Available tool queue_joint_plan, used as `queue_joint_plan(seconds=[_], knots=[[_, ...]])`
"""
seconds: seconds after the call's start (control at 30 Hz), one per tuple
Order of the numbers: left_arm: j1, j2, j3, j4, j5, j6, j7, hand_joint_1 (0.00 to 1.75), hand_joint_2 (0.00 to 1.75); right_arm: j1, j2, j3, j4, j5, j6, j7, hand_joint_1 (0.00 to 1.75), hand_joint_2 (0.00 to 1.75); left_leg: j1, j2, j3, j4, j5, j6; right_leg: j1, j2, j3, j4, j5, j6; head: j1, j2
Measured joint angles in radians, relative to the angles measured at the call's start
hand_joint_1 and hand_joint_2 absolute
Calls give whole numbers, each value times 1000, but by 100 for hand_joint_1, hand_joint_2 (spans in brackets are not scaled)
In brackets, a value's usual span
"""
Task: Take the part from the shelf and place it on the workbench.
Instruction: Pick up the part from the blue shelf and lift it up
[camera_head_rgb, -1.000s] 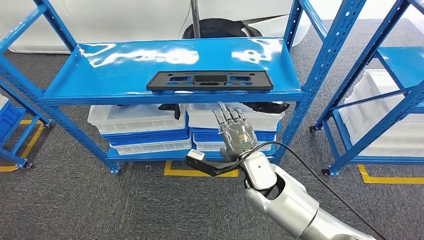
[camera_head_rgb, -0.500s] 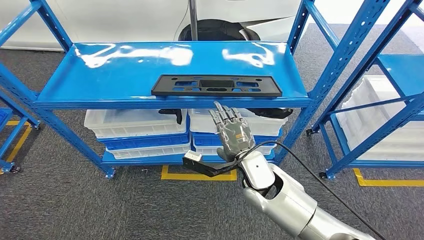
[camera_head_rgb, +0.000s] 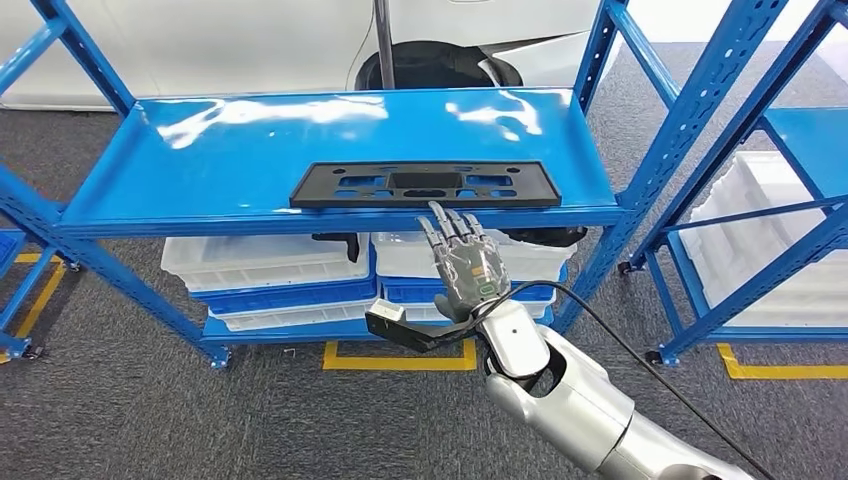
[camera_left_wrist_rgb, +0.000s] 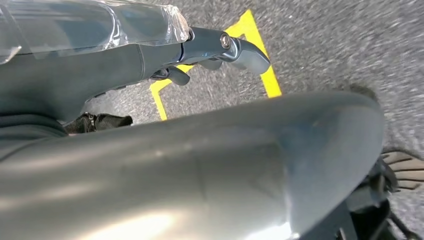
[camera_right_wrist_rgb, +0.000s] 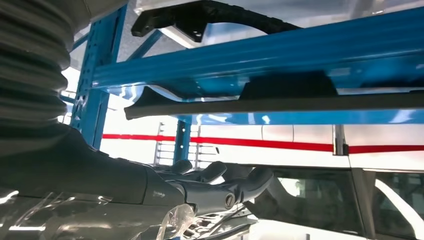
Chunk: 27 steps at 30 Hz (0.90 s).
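Right hand (camera_head_rgb: 465, 262) raised below the front lip of the blue shelf (camera_head_rgb: 200, 160), fingers extended, spread slightly apart and empty; from the right wrist view the fingers (camera_right_wrist_rgb: 220, 180) reach forward, lying lower in that picture than the shelf edge, gripping nothing. The part (camera_head_rgb: 425, 185), a flat black rectangular plate with cut-outs, lies flat on the shelf surface close to the front edge, its long side parallel to that edge, just beyond the fingertips and not touched. White and blue bins (camera_head_rgb: 270, 270) stand on the lower level behind the hand. The left hand (camera_left_wrist_rgb: 225, 47) hangs low over grey carpet and a yellow floor marking (camera_left_wrist_rgb: 260, 60); whether it is open or curled cannot be told. Judged risks: with the hand starting below the lip, the fingers could strike the shelf edge on the way up; a thin plate lying flat offers little to grasp, so a push from the front could slide it deeper onto the shelf; a hold taken off-centre might let the long part tip and slip from the hand
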<state>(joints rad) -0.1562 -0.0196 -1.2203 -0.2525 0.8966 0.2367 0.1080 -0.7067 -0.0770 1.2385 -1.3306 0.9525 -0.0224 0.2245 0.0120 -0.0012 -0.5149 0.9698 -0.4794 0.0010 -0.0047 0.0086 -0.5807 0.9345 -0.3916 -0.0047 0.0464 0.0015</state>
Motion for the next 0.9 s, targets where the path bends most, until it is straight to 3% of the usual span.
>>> queue_joint_plan(seconds=[0.1, 0.13, 0.17, 0.2, 0.27, 0.33, 0.43, 0.5, 0.57, 0.63, 0.67, 0.7, 0.8, 0.83, 0.9], knots=[[1, 0, 0, 0, 0, 0, 0, 0, 0, 2, 9, 4, 2, -2, 3, -12, 0, 175, 4, -1, -111, 204, -75, -13, -3, 1, 17, -4, -11, -7, -4, 0], [2, 0, 0, 1, 0, 0, 0, 0, 0, 5, 11, 7, 3, -2, 4, -14, 0, 175, 5, -1, -146, 254, -82, -16, -3, 1, 23, -4, -17, -7, -3, 0], [3, 0, 0, 1, 0, 0, 0, 0, 0, 7, 13, 9, 4, -4, 6, -16, 0, 175, 6, -1, -163, 266, -68, -19, -3, 2, 30, -4, -23, -6, -3, 0], [4, 0, 0, 1, 0, 0, 0, 0, 0, 9, 15, 11, 6, -5, 7, -17, 0, 175, 8, 0, -160, 236, -34, -21, -4, 4, 40, -4, -30, -4, -3, 0], [4, 0, 0, 2, 0, 0, 0, 0, 0, 11, 22, 15, 9, -6, 7, -23, 0, 175, 11, 0, -111, 90, 58, -23, -4, 7, 60, -4, -44, 3, -3, 0], [2, 0, 0, 3, 0, 0, 0, 0, 0, 10, 29, 18, 10, -7, 8, -29, 0, 175, 10, -3, -66, -17, 102, -15, 0, 11, 71, -2, -57, 14, -3, 0], [1, 0, 0, 3, -1, 0, 0, 0, 0, 9, 35, 25, 14, -8, 8, -34, 0, 175, 5, -5, -54, -35, 96, 7, 1, 14, 74, -2, -68, 28, -2, 0], [1, 0, 0, 4, -1, 1, 0, 0, 0, 9, 38, 28, 15, -9, 8, -34, 0, 175, 6, -5, -46, -37, 92, 23, -3, 9, 63, 33, -91, 38, -2, 0], [0, 0, 0, 4, -1, 2, 0, 0, 0, 8, 39, 31, 16, -9, 8, -34, 0, 175, 7, -5, -36, -39, 86, 34, -4, 3, 3, 155, -144, 45, -2, 0], [1, 0, 0, 4, -1, 1, 0, 0, 0, 11, 39, 34, 19, -10, 8, -34, 0, 175, 7, -4, -30, -38, 78, 38, -4, 2, -85, 297, -183, 48, -1, 0], [2, 0, 0, 4, -1, 1, 0, 0, 0, 12, 39, 36, 21, -10, 8, -34, 0, 175, 7, -5, -25, -38, 74, 38, -4, 2, -112, 325, -176, 48, -1, 0], [3, 0, 0, 4, -1, 1, 0, 0, 0, 13, 39, 37, 23, -10, 8, -34, 0, 175, 7, -6, -19, -38, 69, 38, -4, 2, -118, 310, -148, 45, -1, 0], [2, -1, 0, 4, -1, 1, 0, 0, 0, 12, 39, 38, 25, -11, 8, -34, 0, 175, 5, -9, 4, -39, 50, 30, 2, 1, -43, 99, -17, 27, 0, 0], [2, -1, 0, 4, -1, 1, 0, 0, 0, 11, 40, 39, 25, -11, 8, -34, 0, 175, 3, -9, 8, -39, 44, 25, 6, 0, -21, 46, 3, 22, 0, 0], [0, -2, 0, 4, -1, 1, 0, 0, 0, 10, 42, 39, 27, -12, 8, -34, 0, 175, 2, -8, 11, -41, 37, 14, 12, 1, -6, 13, 0, 16, 1, 0]])
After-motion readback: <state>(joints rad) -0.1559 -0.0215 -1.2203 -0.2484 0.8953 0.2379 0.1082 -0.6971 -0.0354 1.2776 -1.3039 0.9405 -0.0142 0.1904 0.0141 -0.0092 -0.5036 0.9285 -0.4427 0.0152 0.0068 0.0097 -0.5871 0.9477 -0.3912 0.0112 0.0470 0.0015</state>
